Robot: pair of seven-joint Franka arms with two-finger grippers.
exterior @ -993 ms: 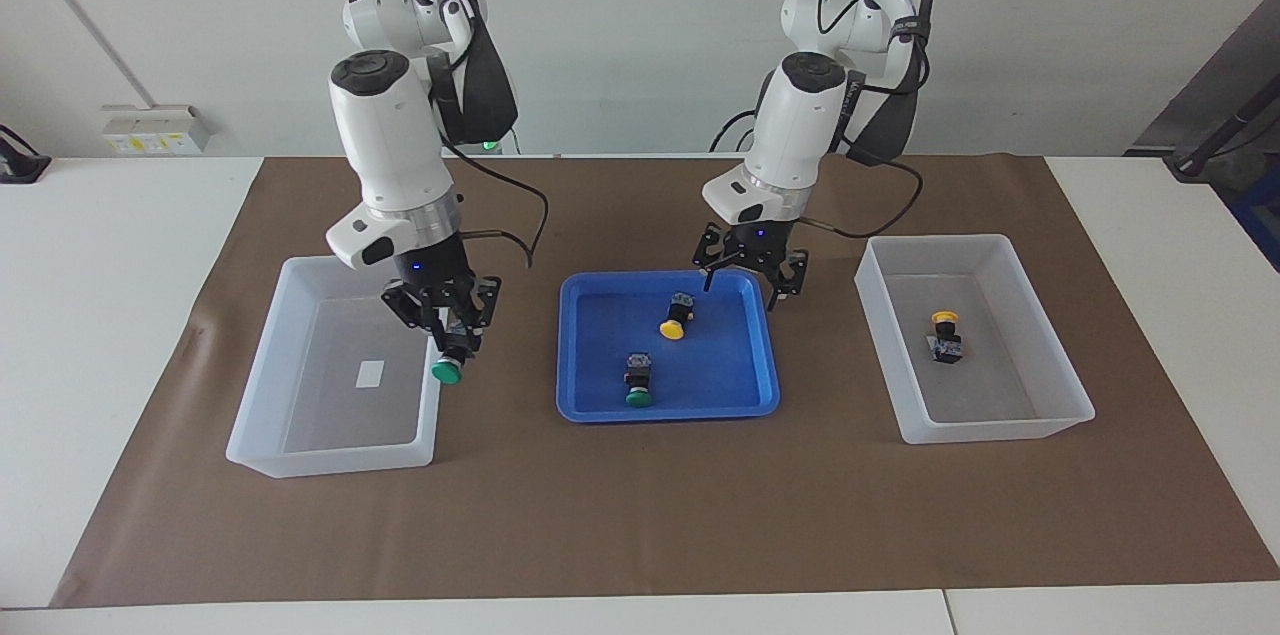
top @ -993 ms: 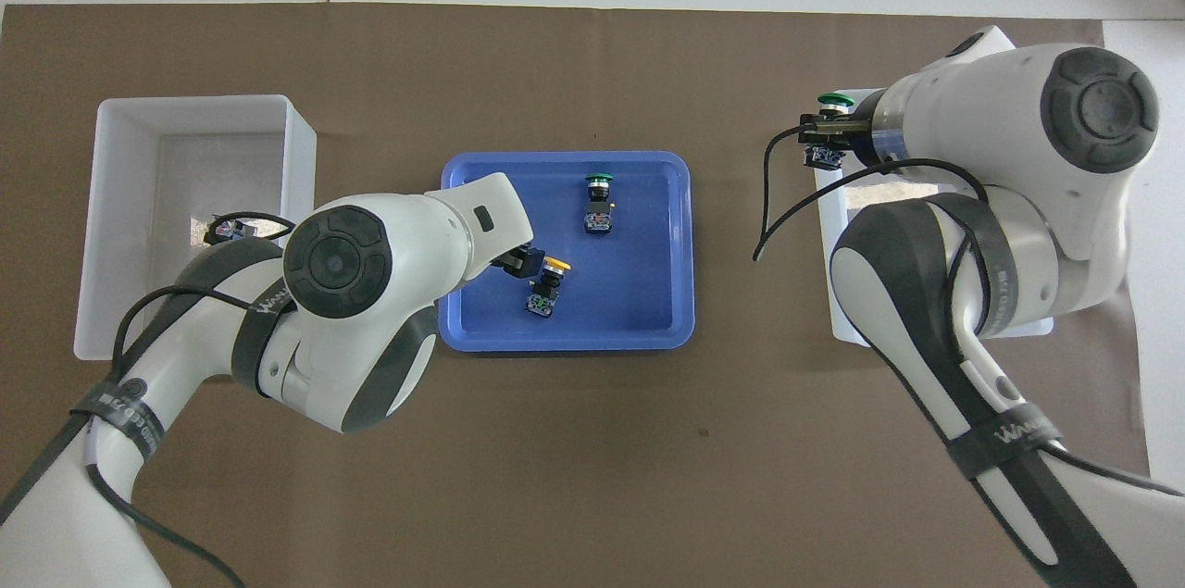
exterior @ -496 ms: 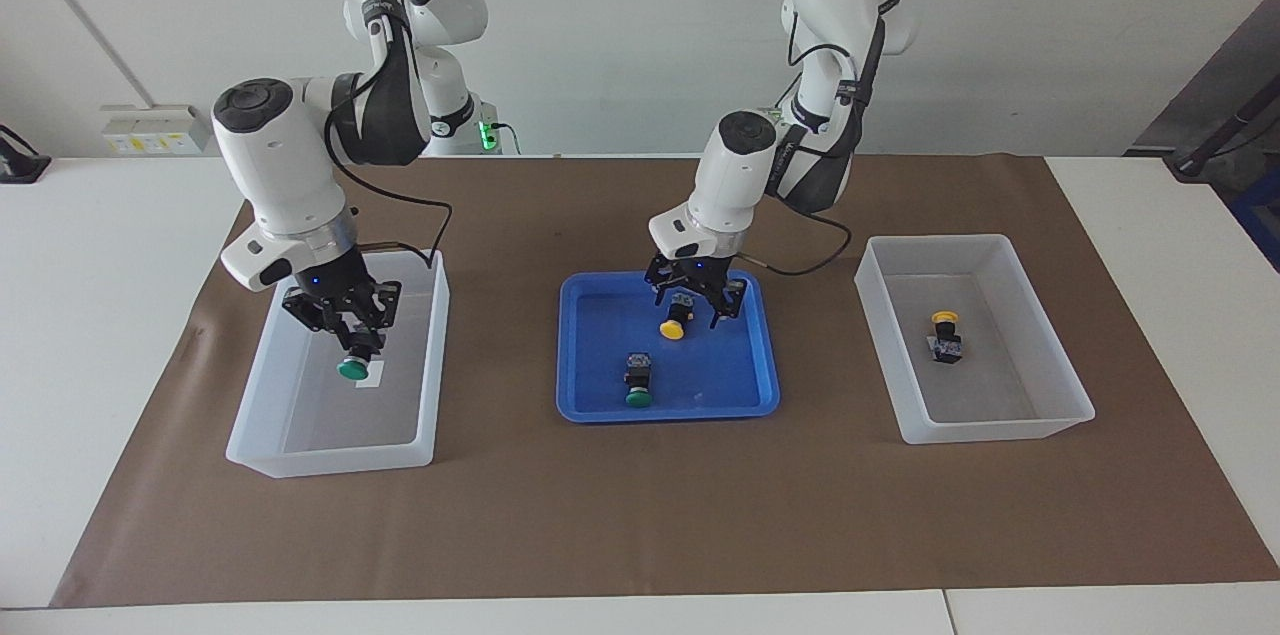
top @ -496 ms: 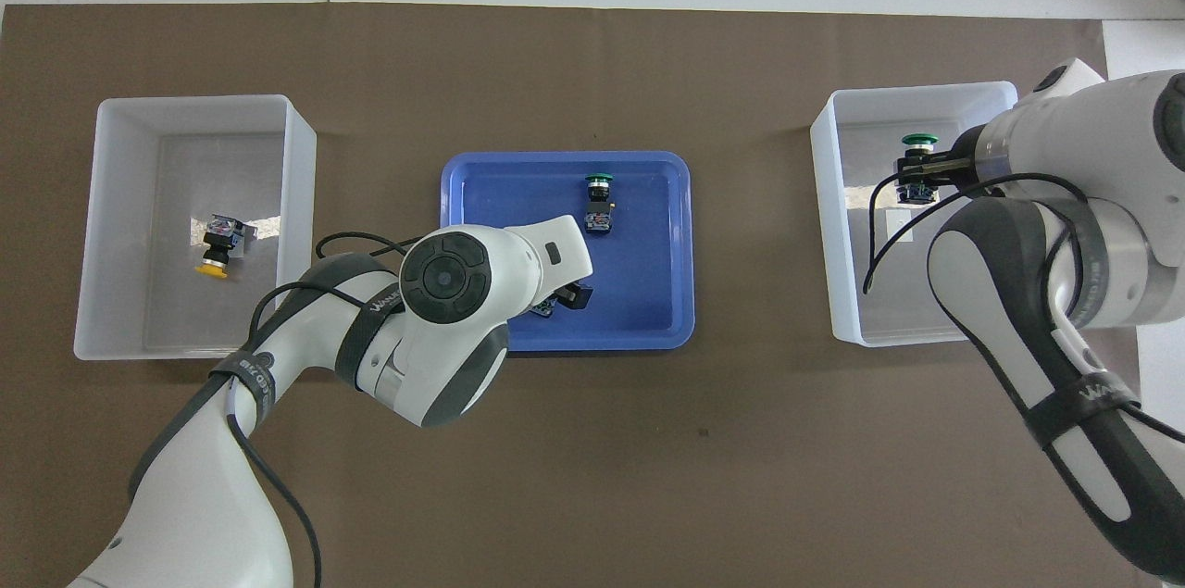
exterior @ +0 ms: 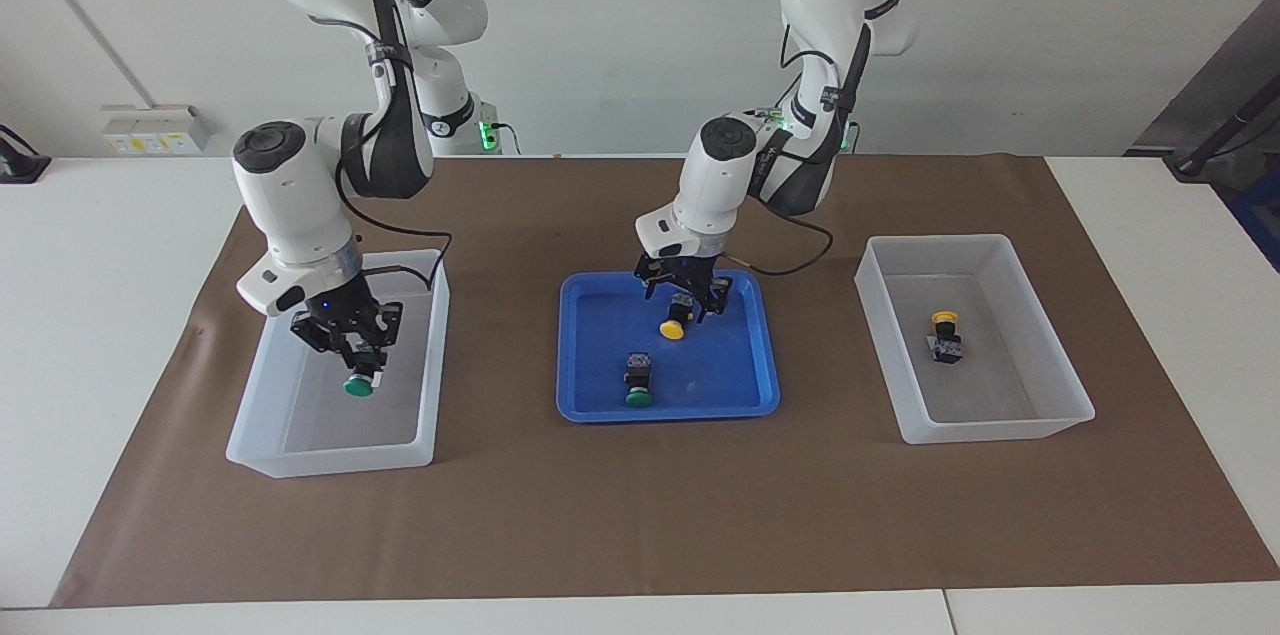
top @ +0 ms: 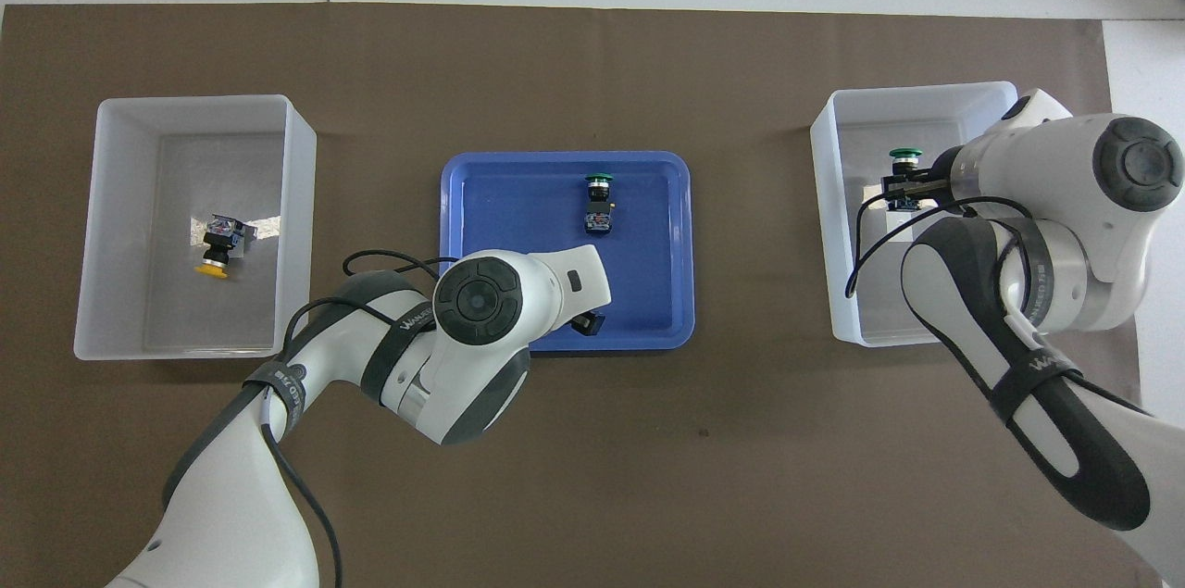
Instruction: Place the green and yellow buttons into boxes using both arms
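Observation:
My right gripper [exterior: 352, 355] is shut on a green button [exterior: 358, 385] and holds it low inside the box [exterior: 262, 415] at the right arm's end, over its white label. That button [top: 905, 156] and box [top: 833, 236] also show in the overhead view. My left gripper [exterior: 685, 300] is open and low in the blue tray [exterior: 575, 407], with a yellow button [exterior: 674, 326] between its fingers. A second green button [exterior: 637, 383] lies in the tray, farther from the robots. A second yellow button [exterior: 944, 333] lies in the other box [exterior: 1000, 427].
A brown mat [exterior: 640, 515] covers the table under the tray and both boxes. In the overhead view the left arm's wrist [top: 481, 301] hides the tray's nearer corner and the yellow button there.
My right gripper carried the green button from beside the box's wall to inside the box and lowered it. My left gripper moved from the tray's edge over the yellow button and came down around it.

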